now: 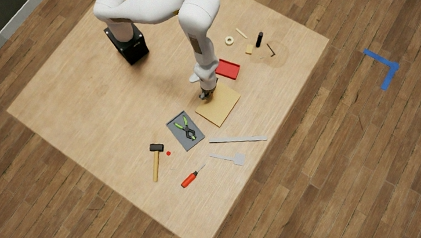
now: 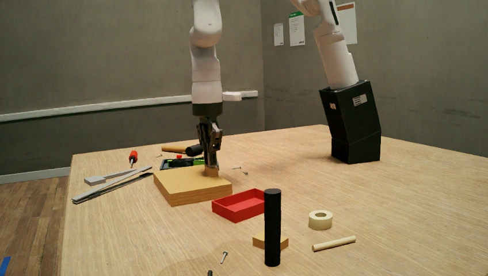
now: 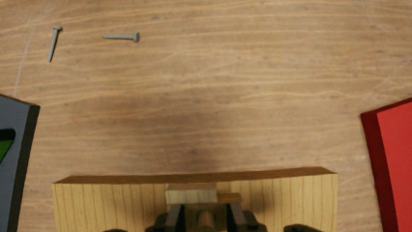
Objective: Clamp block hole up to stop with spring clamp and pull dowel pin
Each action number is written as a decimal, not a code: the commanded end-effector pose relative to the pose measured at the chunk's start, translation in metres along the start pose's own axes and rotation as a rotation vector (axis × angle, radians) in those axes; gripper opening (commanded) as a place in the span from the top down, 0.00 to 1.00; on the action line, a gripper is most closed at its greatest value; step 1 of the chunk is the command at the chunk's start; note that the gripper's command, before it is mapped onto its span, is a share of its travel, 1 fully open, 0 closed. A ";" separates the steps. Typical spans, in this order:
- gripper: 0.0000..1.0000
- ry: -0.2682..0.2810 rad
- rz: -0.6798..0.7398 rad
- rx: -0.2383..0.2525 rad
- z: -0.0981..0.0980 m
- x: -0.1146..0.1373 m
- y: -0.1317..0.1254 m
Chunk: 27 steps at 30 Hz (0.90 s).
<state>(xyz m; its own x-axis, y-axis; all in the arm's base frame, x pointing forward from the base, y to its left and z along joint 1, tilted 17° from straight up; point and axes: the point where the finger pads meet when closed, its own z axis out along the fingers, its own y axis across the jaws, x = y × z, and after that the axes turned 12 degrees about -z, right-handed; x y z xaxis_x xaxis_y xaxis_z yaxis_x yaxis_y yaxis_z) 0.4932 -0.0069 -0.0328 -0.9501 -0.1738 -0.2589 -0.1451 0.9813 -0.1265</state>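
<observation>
Wrist view first: the black gripper point(image 1: 205, 96) point(image 2: 211, 166) point(image 3: 206, 217) has its fingers a little way apart, and what looks like the round brown dowel pin point(image 3: 206, 222) is between them, with a bit of room on both sides, so I think it isn't squeezing yet. The pin is low down over the flat yellow wooden board point(image 1: 220, 108) point(image 2: 191, 186) point(image 3: 290, 200), where small wooden pieces point(image 2: 211, 172) point(image 3: 191, 194) sit close together. I can't tell which piece is the stop, or if something loose is stuck in there. The big worry is the green and black spring clamp point(image 1: 189, 132) point(image 2: 197, 160) point(image 3: 5, 146) — it's in the flat grey tray point(image 1: 182, 144) point(image 2: 164, 165) point(image 3: 20, 161), so it isn't holding the block. If the gripper pulls now, the whole block could lift or tip with the pin. If it twists, the block could spin around. A crooked close could bump the pin sideways and make it jam. Later, a round pin might roll away — the red tray point(image 1: 228, 70) point(image 2: 236, 213) point(image 3: 397, 161) has walls to stop that.
</observation>
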 end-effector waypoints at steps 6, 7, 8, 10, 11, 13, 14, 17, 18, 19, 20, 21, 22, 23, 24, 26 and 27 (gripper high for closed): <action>0.66 -0.009 -0.010 -0.002 0.001 -0.004 0.001; 0.66 -0.009 -0.010 -0.002 0.001 -0.004 0.001; 0.66 -0.009 -0.010 -0.002 0.001 -0.004 0.001; 0.66 -0.009 -0.010 -0.002 0.001 -0.004 0.001; 0.66 -0.009 -0.010 -0.002 0.001 -0.004 0.001; 0.66 -0.009 -0.010 -0.002 0.000 -0.004 0.001; 0.66 -0.009 -0.011 -0.002 0.000 -0.004 0.001; 0.66 -0.008 -0.011 -0.002 0.000 -0.004 0.001; 0.66 -0.008 -0.011 -0.002 0.000 -0.003 0.001; 0.66 -0.008 -0.011 -0.002 -0.001 -0.003 0.001; 0.66 -0.007 -0.011 -0.003 -0.001 -0.003 0.002; 0.66 -0.006 -0.011 -0.003 -0.002 -0.003 0.002; 0.66 -0.005 -0.011 -0.004 -0.003 -0.002 0.002; 0.66 -0.003 -0.011 -0.004 -0.003 -0.001 0.002; 0.66 0.000 -0.012 -0.004 -0.004 0.000 0.002; 0.66 0.003 -0.012 -0.003 -0.005 0.001 0.002; 0.66 0.003 -0.012 -0.003 -0.006 0.001 0.002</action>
<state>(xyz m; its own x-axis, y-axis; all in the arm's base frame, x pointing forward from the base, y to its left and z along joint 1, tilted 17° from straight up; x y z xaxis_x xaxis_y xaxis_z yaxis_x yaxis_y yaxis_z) 0.4932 -0.0061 -0.0304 -0.9497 -0.1739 -0.2603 -0.1454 0.9814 -0.1250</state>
